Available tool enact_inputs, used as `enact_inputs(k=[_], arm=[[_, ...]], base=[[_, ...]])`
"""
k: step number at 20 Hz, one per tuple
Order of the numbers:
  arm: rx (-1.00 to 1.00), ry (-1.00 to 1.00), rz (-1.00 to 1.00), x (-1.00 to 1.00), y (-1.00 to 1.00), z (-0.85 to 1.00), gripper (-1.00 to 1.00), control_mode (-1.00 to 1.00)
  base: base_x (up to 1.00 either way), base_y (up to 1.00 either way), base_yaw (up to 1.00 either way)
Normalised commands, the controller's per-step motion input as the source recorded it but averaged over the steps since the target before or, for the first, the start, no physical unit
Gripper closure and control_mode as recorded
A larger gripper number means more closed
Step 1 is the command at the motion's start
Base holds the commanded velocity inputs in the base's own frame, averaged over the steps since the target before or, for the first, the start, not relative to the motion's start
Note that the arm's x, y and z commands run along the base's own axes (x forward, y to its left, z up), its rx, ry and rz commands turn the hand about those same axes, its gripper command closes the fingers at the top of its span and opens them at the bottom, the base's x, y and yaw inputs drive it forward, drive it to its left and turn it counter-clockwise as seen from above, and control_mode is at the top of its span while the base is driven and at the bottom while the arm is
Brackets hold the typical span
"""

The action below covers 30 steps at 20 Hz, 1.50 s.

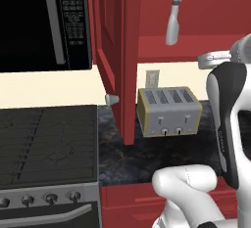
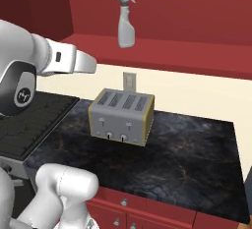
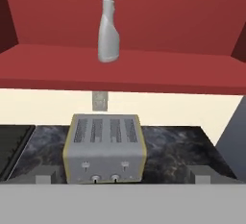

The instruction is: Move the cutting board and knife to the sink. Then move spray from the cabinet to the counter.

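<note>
The gripper point(image 3: 123, 177) stands wide open and holds nothing; its two light grey tips rise at the bottom of the hand view, far apart, with the toaster between them farther off. It is well short of the spray and lower than it, looking straight at the open cabinet.

The cabinet point(image 2: 187, 51) is the largest thing here: dark red, its door point(image 1: 115, 60) swung open toward the left base camera, its shelf bare but for one bottle. Below it runs the counter point(image 2: 187, 159), black stone with faint golden-brown veins, on red drawer units with small knobs point(image 2: 124, 202). To the left of the counter sits the black stove point(image 1: 46, 144), with a row of knobs along its front edge. Above the stove hangs a black microwave point(image 1: 46, 24) with a keypad on its right side.

On the counter, against the cream wall, stands a grey four-slot toaster point(image 2: 121, 116) with yellowish edges, its two levers and two dials facing the robot. Just behind it on the wall is a small outlet point(image 2: 129, 80).

The spray point(image 2: 126, 20) stands upright on the cabinet shelf, pale grey-white, its trigger nozzle on top, almost directly above the toaster. Nothing touches it.

In the left base view a small grey cone-shaped piece point(image 1: 112, 99) shows by the lower edge of the door; what it is cannot be told.
</note>
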Motion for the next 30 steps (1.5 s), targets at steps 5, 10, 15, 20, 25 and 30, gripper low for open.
enact_inputs(k=[5,10,15,20,25,30], arm=[[-0.01,0.00,0.00,0.10,0.00,0.14,-1.00,-1.00],[0.02,-0.03,0.00,0.09,-0.07,0.00,-1.00,-1.00],[0.09,-0.20,0.00,0.05,-0.02,0.03,-1.00,-1.00],[0.06,-0.24,0.00,0.17,-0.02,0.27,-1.00,-1.00],[0.01,-0.01,0.00,0.24,0.00,0.40,-1.00,-1.00],[0.00,0.00,0.00,0.24,0.00,0.37,-1.00,-1.00]], base=[[0.00,0.00,0.00],[0.00,0.00,0.00],[0.00,0.00,0.00],[0.00,0.00,0.00],[0.00,0.00,0.00],[0.00,0.00,0.00]])
